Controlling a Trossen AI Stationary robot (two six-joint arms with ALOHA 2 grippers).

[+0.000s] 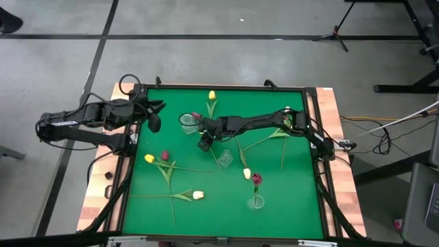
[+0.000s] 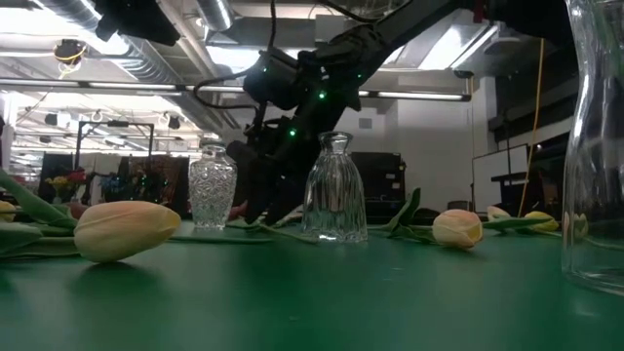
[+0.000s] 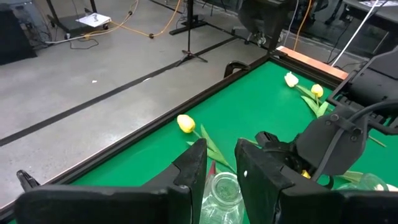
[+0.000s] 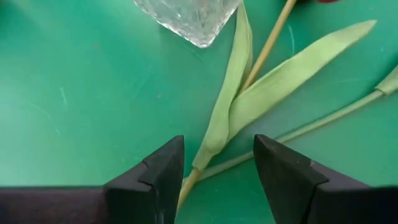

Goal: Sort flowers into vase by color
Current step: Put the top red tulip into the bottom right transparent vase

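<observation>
My right gripper is open, low over the table's middle. Its fingers stand on either side of the stem and leaf base of a flower that lies flat beside a cut-glass vase; that flower's dark red head lies by the vase. Another red flower stands in a small vase. Yellow, yellow and red and cream flowers lie on the green. My left gripper hangs open and empty above the far left part of the table.
A third clear vase stands just near-side of my right gripper. A cream flower lies next to it. A second stem crosses under the leaves. Raised black rails and wooden edges border the green surface.
</observation>
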